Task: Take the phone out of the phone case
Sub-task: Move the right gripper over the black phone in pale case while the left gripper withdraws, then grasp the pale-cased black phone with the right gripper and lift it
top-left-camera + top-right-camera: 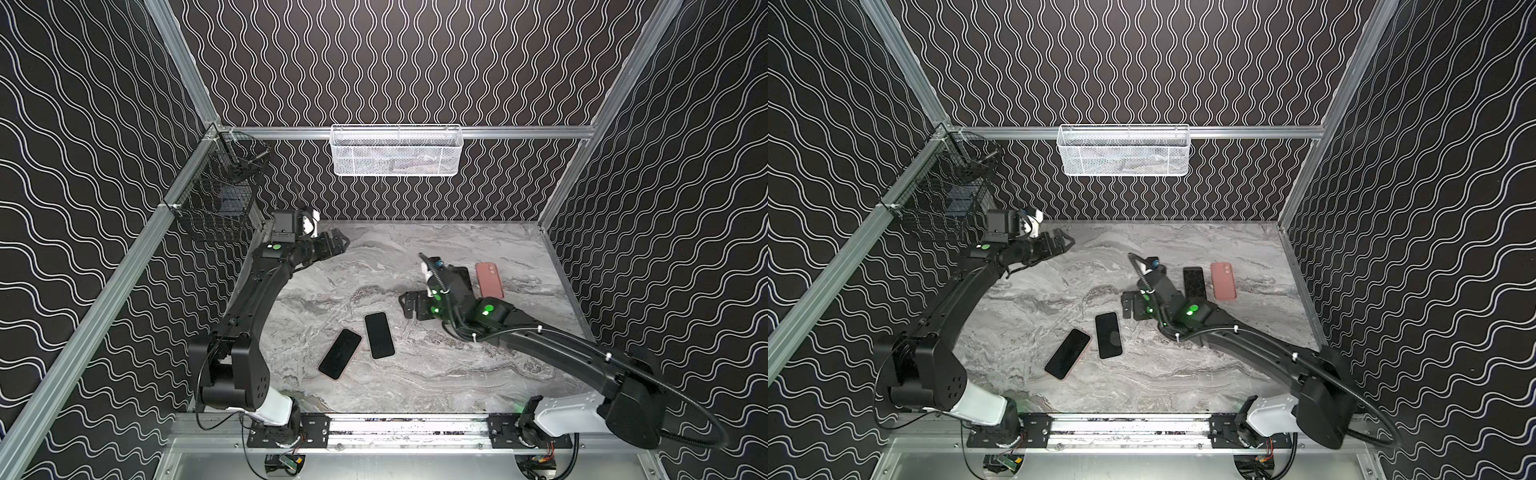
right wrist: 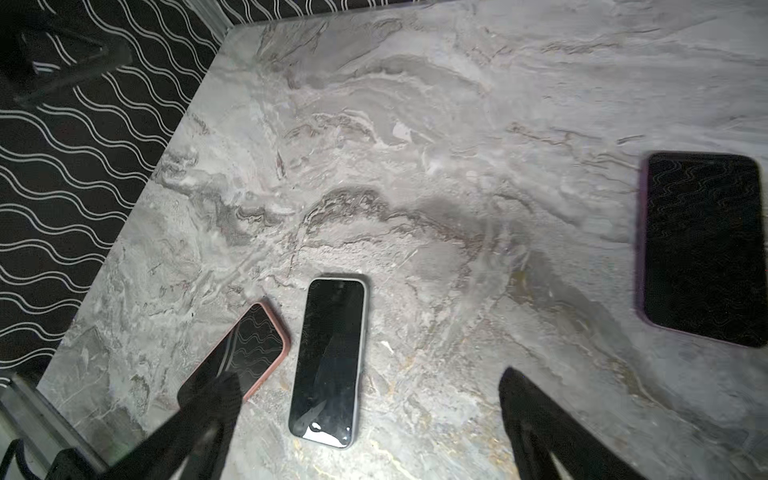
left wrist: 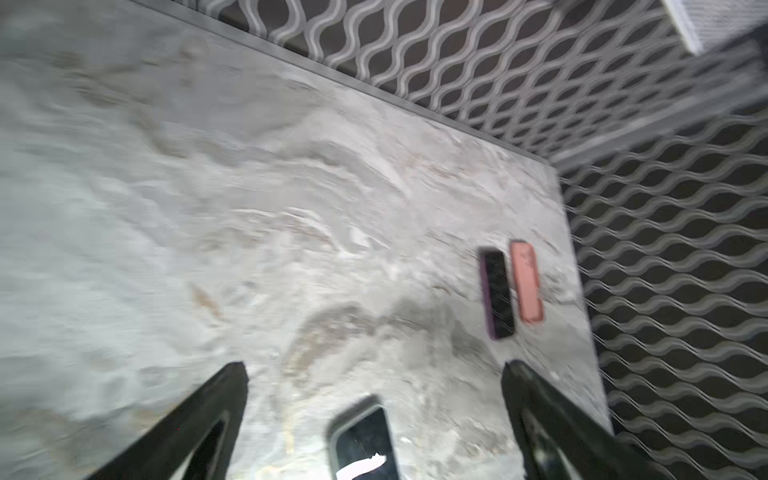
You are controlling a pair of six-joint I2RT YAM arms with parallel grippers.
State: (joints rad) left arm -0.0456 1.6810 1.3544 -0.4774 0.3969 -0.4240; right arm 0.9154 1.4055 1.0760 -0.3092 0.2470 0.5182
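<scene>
Right wrist view: pink-cased phone (image 2: 245,345) just beside clear-cased phone (image 2: 328,361), screens dark

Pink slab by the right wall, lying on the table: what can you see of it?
The pink case is a rounded salmon rectangle with a matte, rubbery look. It lies flat, back up, with a camera cutout near its far end; whether anything sits inside cannot be told. It rests on the marble-patterned table near the right wall, parallel to a dark-screened phone in a purple cover, a narrow gap between them. Nothing else appears to touch it.
</scene>
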